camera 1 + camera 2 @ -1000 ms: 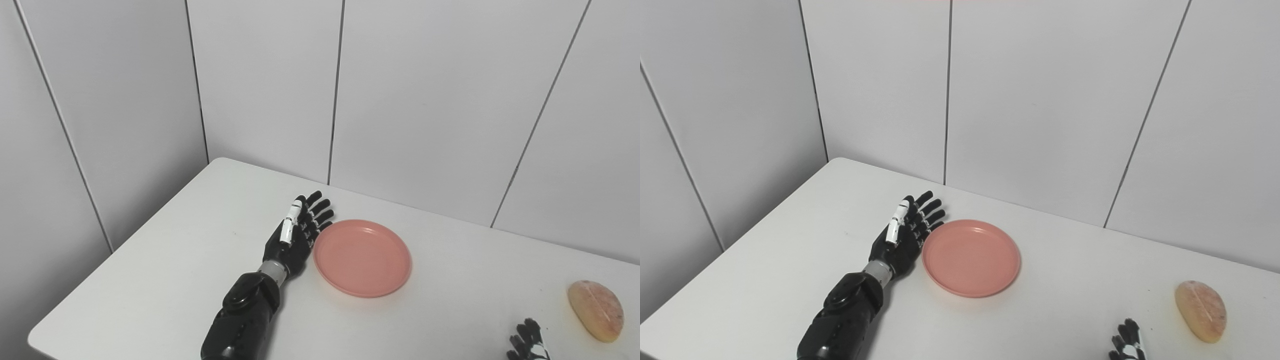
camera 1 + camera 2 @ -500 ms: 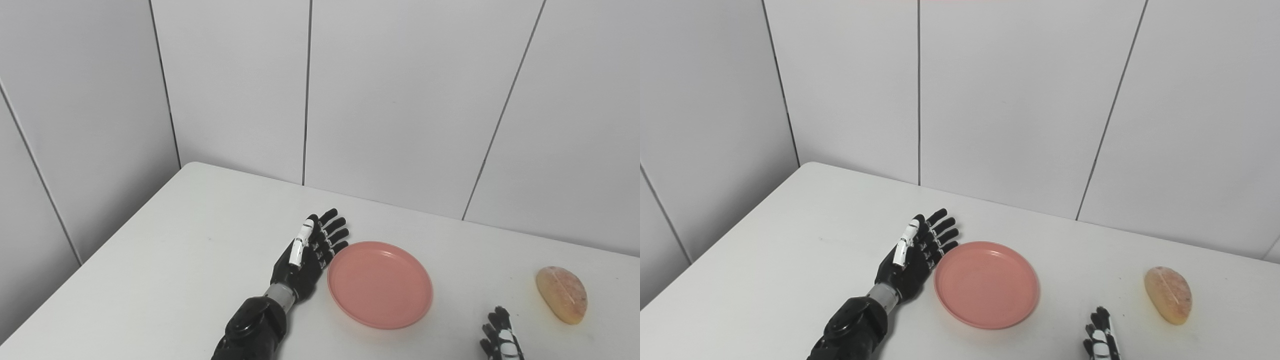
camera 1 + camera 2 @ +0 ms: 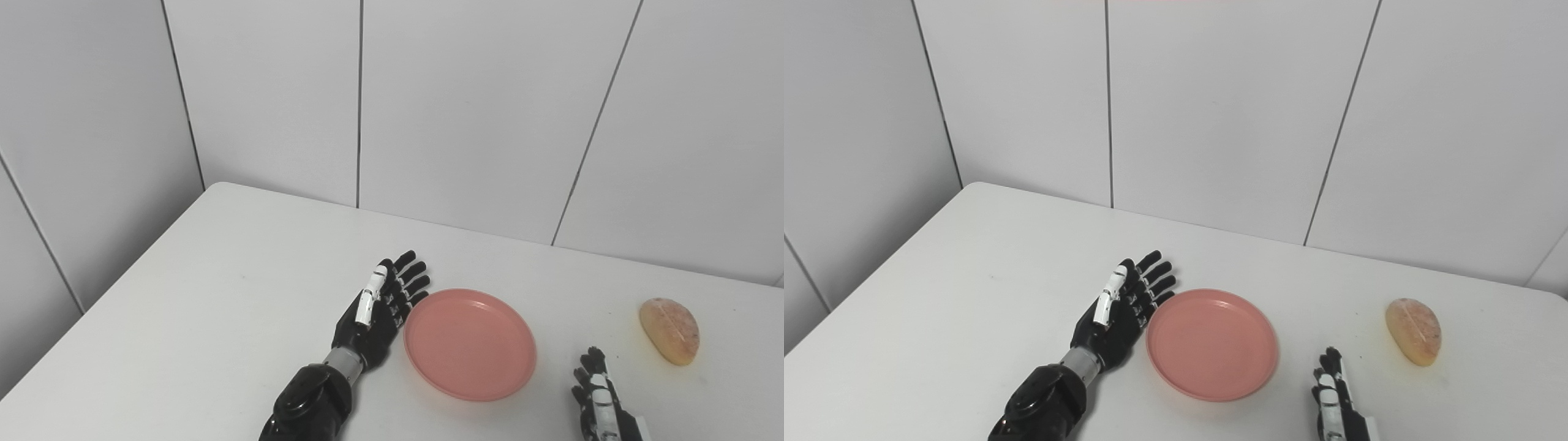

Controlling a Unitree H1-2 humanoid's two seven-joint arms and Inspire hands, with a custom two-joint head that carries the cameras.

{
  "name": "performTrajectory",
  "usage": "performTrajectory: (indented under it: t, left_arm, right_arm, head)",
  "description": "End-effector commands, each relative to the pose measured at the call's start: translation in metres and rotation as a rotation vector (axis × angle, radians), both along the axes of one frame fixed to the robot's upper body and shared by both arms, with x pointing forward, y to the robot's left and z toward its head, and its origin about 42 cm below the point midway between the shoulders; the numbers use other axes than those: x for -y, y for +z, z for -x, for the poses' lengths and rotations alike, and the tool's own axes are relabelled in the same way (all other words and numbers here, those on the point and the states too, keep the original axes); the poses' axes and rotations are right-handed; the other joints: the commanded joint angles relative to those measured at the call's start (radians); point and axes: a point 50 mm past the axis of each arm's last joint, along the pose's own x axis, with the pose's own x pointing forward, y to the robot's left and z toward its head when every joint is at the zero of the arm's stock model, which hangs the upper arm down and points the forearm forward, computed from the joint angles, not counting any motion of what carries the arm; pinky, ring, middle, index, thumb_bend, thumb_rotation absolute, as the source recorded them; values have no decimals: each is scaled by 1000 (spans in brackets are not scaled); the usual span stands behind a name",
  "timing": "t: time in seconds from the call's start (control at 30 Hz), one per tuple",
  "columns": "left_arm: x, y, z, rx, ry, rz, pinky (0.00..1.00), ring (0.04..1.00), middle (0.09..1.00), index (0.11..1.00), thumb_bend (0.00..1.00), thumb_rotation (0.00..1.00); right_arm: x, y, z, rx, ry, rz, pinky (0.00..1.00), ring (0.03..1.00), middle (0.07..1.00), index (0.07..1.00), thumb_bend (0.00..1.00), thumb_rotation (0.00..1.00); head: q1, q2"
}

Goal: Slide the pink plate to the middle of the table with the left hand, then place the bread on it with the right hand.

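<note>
The plate has stopped; the bread's turn comes next.

The left hand [image 3: 381, 311] is still flat and open, its side against the left rim of the pink plate [image 3: 470, 344], which now sits about mid-tabletop, so the push looks done. The right hand [image 3: 599, 401] has crept up from the near edge, open and holding nothing. The bread [image 3: 670, 331] waits near the right edge. The plate is smooth, round and shallow; the bread is lumpy and golden.

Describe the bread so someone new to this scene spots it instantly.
Start at the white table and go to its right end, past the pink plate in the middle. The bread lies there alone, ahead of the right robot hand. It is the only tan, oval, crusty thing; all else is flat pink or black.
</note>
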Motion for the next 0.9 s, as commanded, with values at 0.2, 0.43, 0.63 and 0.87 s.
performTrajectory:
  t: [0.2,0.43,0.63,0.87]
  left_arm:
    - [-2,-10,8,-49,30,-14,941,936,933,911,343,1000]
    - [0,-6,15,-25,45,-7,940,929,927,902,341,1000]
    - [0,-4,19,-11,75,-17,928,915,917,895,337,1000]
    - [4,-5,24,44,119,-79,925,916,919,897,324,1000]
  right_arm:
    - [-14,8,-2,8,34,-5,1000,1000,1000,1000,231,1000]
    - [-15,7,-2,15,33,7,1000,997,1000,1000,235,1000]
    - [-15,6,-3,17,28,11,999,993,1000,1000,245,1000]
    - [-15,4,-5,18,10,24,1000,990,993,1000,247,1000]
  head:
    - [-26,7]
    - [-43,13]
    - [-77,16]
    - [-119,6]
